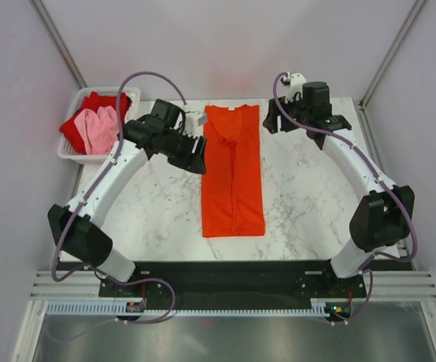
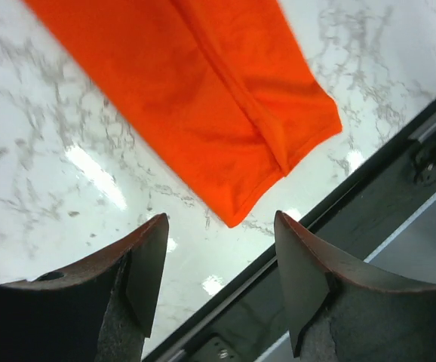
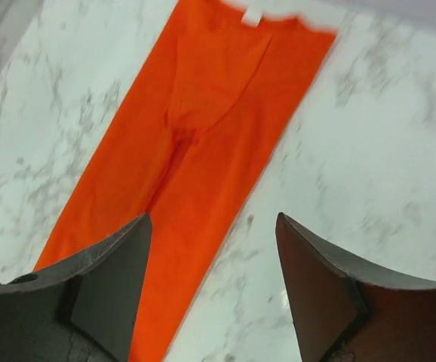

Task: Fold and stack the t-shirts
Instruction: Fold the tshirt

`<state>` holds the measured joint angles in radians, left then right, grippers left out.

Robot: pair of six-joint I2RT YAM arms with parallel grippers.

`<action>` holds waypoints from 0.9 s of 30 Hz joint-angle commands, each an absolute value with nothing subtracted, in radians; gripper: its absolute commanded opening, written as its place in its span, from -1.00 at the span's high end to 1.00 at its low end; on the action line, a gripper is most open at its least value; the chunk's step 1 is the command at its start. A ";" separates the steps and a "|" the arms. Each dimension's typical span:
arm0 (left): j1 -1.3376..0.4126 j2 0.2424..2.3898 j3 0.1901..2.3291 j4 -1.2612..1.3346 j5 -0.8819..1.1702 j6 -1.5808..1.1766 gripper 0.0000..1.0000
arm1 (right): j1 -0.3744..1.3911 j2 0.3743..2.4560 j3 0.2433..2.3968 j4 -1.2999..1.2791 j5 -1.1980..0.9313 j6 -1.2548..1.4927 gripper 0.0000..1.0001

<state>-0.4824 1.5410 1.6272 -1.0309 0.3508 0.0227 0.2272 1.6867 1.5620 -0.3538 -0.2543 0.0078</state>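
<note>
Nearest of all, the two arm bases stand on a black mounting plate point(image 1: 225, 273) at the front edge of the marbled worktop point(image 1: 312, 207). Just beyond the plate, the orange-red t-shirt point(image 1: 233, 185) lies flat in the middle of the worktop. It is folded lengthwise into a long narrow strip, with its hem toward the arms and its collar toward the far edge. Both sides are turned inward and meet along a line down the centre.

Farther up on the left, the left claw point(image 1: 194, 153) hangs just beside the strip's left edge, about level with the chest. Its jaws stand apart and grasp nothing. In its own wrist view only bare marble and the plate's edge show between the fingers, and the shirt's hem corner lies beyond the tips, clear of them. The claw is well above the cloth and does not brush its edge.

Farther still on the right, the right claw point(image 1: 306, 119) sits to the right of the collar end, apart from the cloth. It too is released, with only the shirt and marble showing between its jaws. Its wrist view shows a small white label point(image 3: 252, 15) at the collar.

At the far left corner stands a white slatted basket point(image 1: 68, 154). In it the deeper red t-shirt point(image 1: 101, 101) lies crumpled, with the pale pink t-shirt point(image 1: 97, 130) bunched on top of it.
</note>
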 commanded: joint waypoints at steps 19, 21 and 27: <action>-0.299 1.611 0.908 -0.686 0.652 -0.512 -0.11 | 0.178 1.536 0.822 -0.727 -0.713 0.338 -0.40; -0.308 1.608 0.878 -0.655 0.646 -0.526 -0.05 | 0.189 1.532 0.790 -0.729 -0.716 0.334 -0.38; -0.325 1.592 0.793 -0.542 0.649 -0.578 0.04 | 0.259 1.563 0.791 -0.641 -0.687 0.333 -0.36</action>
<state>-0.3161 1.6279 0.8124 -0.6365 0.6151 -0.5110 0.2260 1.5547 0.7753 -0.7021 -0.6739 0.3336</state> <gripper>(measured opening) 0.482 0.684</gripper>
